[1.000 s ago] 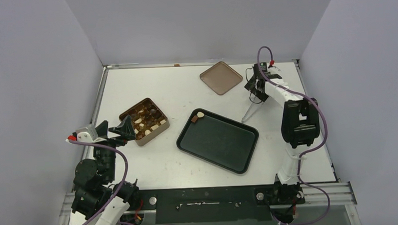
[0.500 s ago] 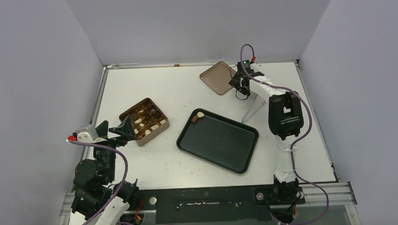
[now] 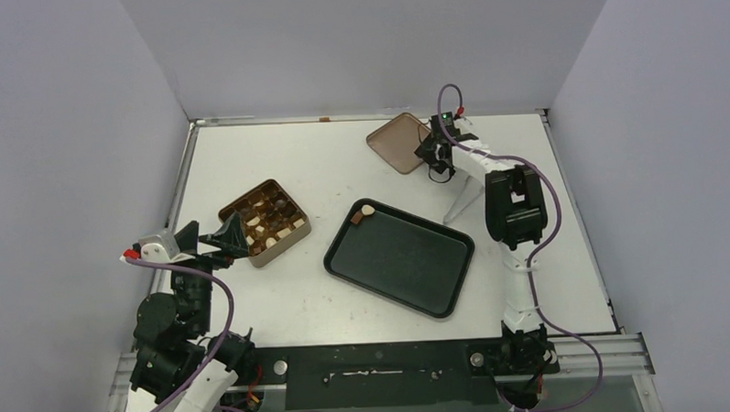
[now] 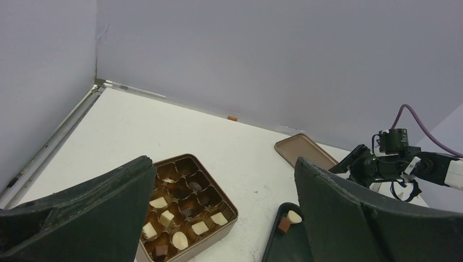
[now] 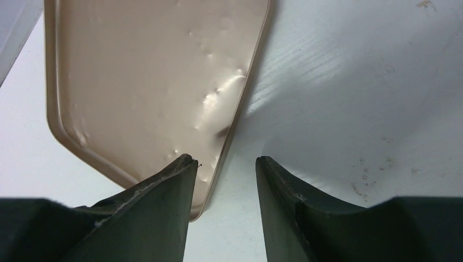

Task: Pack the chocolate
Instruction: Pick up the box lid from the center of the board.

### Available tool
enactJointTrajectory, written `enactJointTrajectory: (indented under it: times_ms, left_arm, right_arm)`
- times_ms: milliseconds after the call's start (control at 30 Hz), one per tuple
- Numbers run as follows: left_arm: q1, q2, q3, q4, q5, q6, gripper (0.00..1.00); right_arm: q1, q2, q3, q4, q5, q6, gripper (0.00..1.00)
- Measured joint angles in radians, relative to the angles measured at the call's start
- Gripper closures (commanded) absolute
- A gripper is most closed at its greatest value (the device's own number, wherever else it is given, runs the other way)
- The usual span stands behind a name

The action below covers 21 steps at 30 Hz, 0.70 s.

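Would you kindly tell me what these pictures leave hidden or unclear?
- Right wrist: lid cut off by the frame's top edge; right gripper contact with its rim unclear.
- Left wrist: the left gripper hides a corner of the tin and most of the tray.
- Top external: chocolate in the tin too small to count.

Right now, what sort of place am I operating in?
Most likely a lab test booth for robot practice, not a kitchen or shop: plain grey walls box in a white table, and the props are a tin of chocolates, a black tray and a lid.
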Motion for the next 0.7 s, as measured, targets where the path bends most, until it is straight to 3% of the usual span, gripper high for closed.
enactJointTrajectory:
  times_ms: [700]
  left_arm:
    - [-0.006, -0.01, 0.0, 0.0, 0.0, 0.003, 0.03]
  right_arm:
    - [0.058, 0.111, 0.183, -0.138, 0.074, -0.011, 0.78]
